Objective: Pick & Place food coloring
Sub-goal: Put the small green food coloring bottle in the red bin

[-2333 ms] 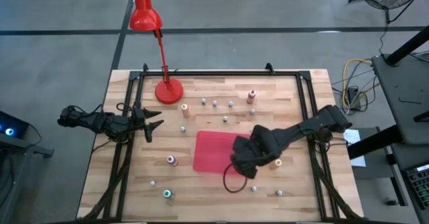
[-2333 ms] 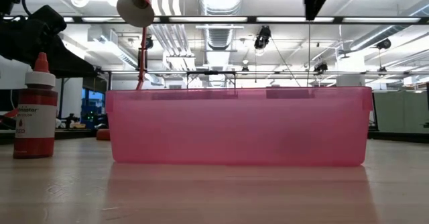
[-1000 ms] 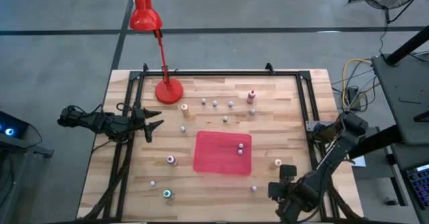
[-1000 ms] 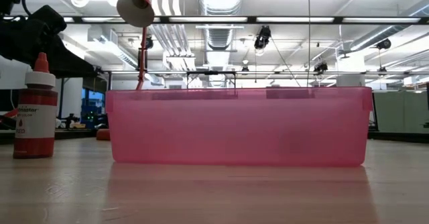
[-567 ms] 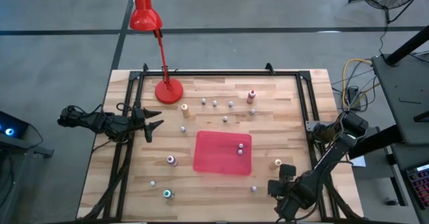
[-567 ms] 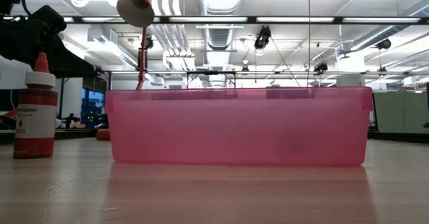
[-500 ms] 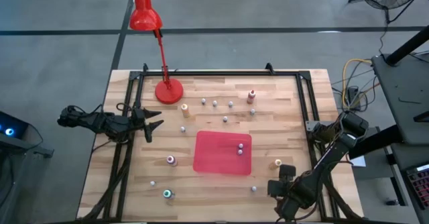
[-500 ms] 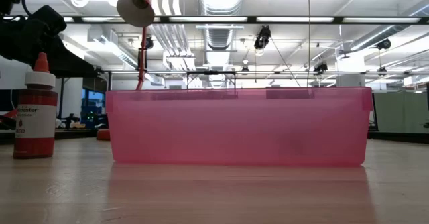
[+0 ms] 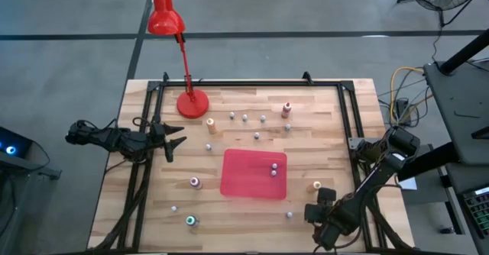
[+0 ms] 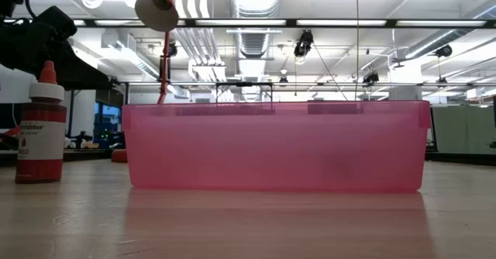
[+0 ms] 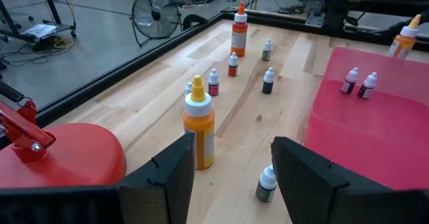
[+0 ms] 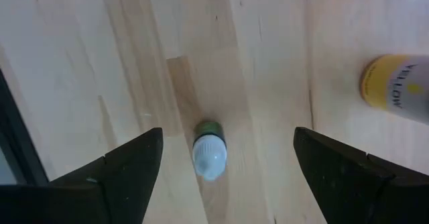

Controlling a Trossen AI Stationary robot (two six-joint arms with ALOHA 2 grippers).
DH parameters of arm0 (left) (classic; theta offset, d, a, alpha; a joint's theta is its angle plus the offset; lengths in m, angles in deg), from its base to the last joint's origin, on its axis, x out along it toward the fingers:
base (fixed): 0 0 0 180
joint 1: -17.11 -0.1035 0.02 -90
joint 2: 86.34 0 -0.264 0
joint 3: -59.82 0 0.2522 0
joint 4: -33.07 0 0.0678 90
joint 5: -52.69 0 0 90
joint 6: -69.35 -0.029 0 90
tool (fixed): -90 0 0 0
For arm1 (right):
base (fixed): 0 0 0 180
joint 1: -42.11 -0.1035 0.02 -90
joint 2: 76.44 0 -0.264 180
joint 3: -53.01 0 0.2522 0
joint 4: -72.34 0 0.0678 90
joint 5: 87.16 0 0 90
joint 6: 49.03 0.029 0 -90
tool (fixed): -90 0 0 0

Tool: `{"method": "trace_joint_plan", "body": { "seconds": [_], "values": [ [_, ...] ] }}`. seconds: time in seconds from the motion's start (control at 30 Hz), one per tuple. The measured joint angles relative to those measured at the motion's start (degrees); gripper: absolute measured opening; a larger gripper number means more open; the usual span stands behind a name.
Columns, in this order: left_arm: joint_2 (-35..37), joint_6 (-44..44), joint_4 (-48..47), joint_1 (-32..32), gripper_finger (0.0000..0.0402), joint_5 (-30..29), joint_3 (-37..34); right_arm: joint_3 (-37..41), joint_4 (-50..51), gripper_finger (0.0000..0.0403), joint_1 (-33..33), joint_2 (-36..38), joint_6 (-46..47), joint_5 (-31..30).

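Food coloring bottles stand scattered on the wooden table, among them an orange-topped one (image 9: 210,122), a pink-topped one (image 9: 195,182) and a green-topped one (image 9: 191,221). Two small ones (image 9: 273,169) stand in the pink tray (image 9: 241,180). My right gripper (image 12: 231,174) is open and points down near the table's near right corner (image 9: 325,223). A small white-capped bottle (image 12: 209,150) stands on the table below it, between the fingers and untouched. My left gripper (image 11: 231,184) waits open at the table's left edge (image 9: 177,142).
A red lamp (image 9: 191,102) stands at the far left, its base (image 11: 60,160) close to my left gripper. A yellow-labelled bottle (image 12: 392,90) stands near the right gripper. A black frame (image 9: 351,133) runs along the table's edges. In the low view a red bottle (image 10: 40,127) stands left of the tray (image 10: 275,145).
My right gripper has come down toward the small bottle near the table's near right corner, still open. The left arm and the bottles have kept still.
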Motion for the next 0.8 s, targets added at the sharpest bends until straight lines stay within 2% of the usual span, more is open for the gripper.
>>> {"method": "trace_joint_plan", "body": {
  "seconds": [0.4, 0.8],
  "values": [
    [0.0, 0.0, 0.0, 0.0, 0.017, 0.0, 0.0, 3.0, -3.1, 0.0326, 0.0, 0.0, 0.1, 0.3],
    [0.0, 0.0, 0.0, 0.0, 0.017, 0.0, 0.0, 2.6, -3.3, 0.0267, 0.0, -0.1, 0.4, 2.6]
  ]
}}
